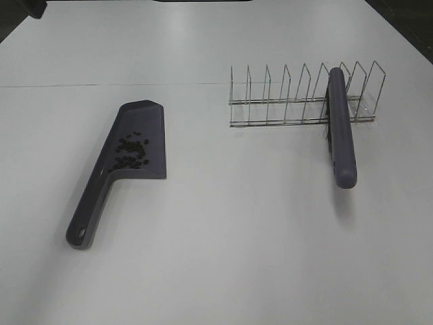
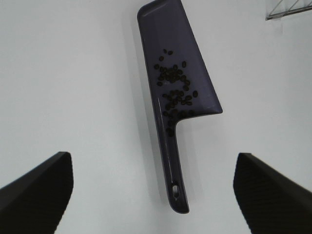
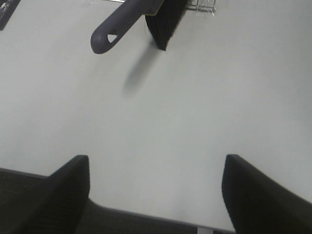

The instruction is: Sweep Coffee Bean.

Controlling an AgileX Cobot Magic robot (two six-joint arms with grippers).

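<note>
A dark purple-grey dustpan lies flat on the white table at the left, with its handle pointing toward the front. The coffee beans lie clustered in the pan near the handle's root. They also show in the left wrist view, on the dustpan. My left gripper is open and empty, back from the handle end. The matching brush leans in a wire rack. My right gripper is open and empty, away from the brush handle and the black bristles. Neither gripper shows in the high view.
The wire rack stands at the back right with several upright dividers; a corner of the rack shows in the left wrist view and in the right wrist view. A seam line crosses the white table at the back.
</note>
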